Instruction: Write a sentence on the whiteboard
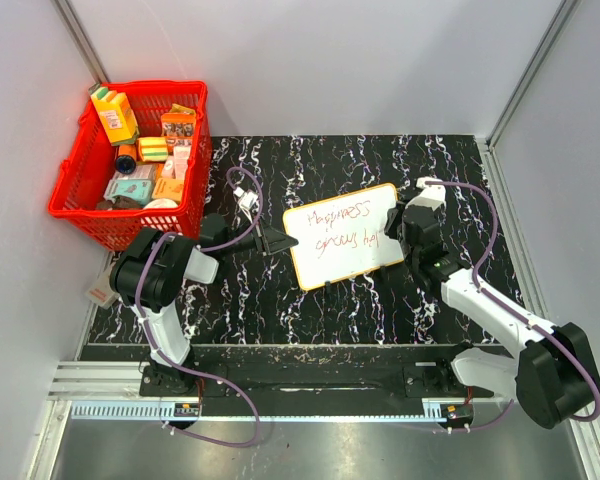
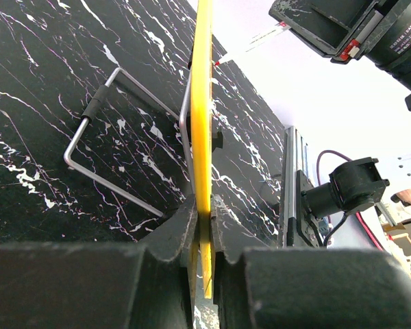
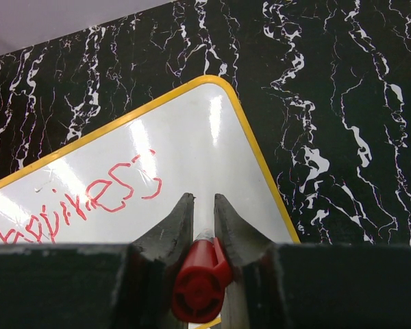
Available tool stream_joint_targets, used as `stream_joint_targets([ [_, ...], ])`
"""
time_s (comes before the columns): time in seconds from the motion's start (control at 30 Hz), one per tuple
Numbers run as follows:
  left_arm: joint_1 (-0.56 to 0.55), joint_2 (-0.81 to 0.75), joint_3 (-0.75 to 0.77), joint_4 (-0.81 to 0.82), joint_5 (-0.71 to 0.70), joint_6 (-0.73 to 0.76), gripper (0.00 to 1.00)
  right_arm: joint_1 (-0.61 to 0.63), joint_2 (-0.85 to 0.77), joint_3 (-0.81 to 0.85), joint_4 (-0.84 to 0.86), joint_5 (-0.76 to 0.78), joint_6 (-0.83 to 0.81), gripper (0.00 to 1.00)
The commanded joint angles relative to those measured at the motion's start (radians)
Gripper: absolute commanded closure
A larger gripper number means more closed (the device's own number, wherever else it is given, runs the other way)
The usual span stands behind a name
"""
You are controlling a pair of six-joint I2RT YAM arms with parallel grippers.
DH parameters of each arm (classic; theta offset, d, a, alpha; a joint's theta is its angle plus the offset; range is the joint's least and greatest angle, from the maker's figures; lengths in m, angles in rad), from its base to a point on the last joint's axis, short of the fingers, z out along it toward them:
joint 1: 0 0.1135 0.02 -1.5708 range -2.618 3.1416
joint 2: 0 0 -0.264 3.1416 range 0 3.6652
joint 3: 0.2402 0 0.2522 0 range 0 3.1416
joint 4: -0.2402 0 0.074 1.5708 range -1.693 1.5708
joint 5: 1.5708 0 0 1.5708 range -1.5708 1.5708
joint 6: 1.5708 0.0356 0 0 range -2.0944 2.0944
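Whiteboard (image 1: pixel 345 235): middle of the black marbled table (image 1: pixel 280 310), between the two claws, its long side skewed so the right end sits farther back. Thin yellow rim, rounded corners. In the left wrist view it is seen edge-on, with a bent wire stand (image 2: pixel 116 137) folded out behind it onto the table.

Sentence (image 3: pixel 103 199): red script on the board's face, two short lines. Top line reads like "Happiness"; the lower line is too small to read.

Left claw (image 2: pixel 204 212): at the board's left edge, jaws pinched tight on the yellow rim.

Right claw (image 3: pixel 204 202): over the board's right end, near the upper right corner, closed around a red marker (image 3: pixel 200 277). Red cap end points at the wrist camera. Writing tip is hidden between the fingers; cannot tell whether it touches the board.

Red basket (image 1: pixel 130 160): well left of the board and farther back, packed with cartons and packets.
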Motion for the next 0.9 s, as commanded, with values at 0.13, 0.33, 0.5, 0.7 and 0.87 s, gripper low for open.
stream_joint_targets([
  [0.13, -0.010, -0.041, -0.001, 0.113, 0.019, 0.042, 1.00, -0.012, -0.001, 0.022, 0.041, 0.018, -0.004, 1.00],
  [0.33, -0.010, -0.041, -0.001, 0.112, 0.021, 0.042, 1.00, -0.013, 0.013, 0.016, 0.041, 0.012, 0.004, 1.00],
  [0.5, -0.010, -0.040, 0.001, 0.112, 0.019, 0.042, 1.00, -0.015, 0.036, 0.025, 0.044, 0.020, 0.001, 1.00],
  [0.7, -0.010, -0.041, 0.001, 0.112, 0.021, 0.042, 1.00, -0.016, 0.050, 0.027, 0.053, 0.000, 0.006, 1.00],
  [0.87, -0.010, -0.040, 0.001, 0.112, 0.022, 0.042, 1.00, -0.016, 0.055, 0.028, 0.059, -0.029, 0.010, 1.00],
])
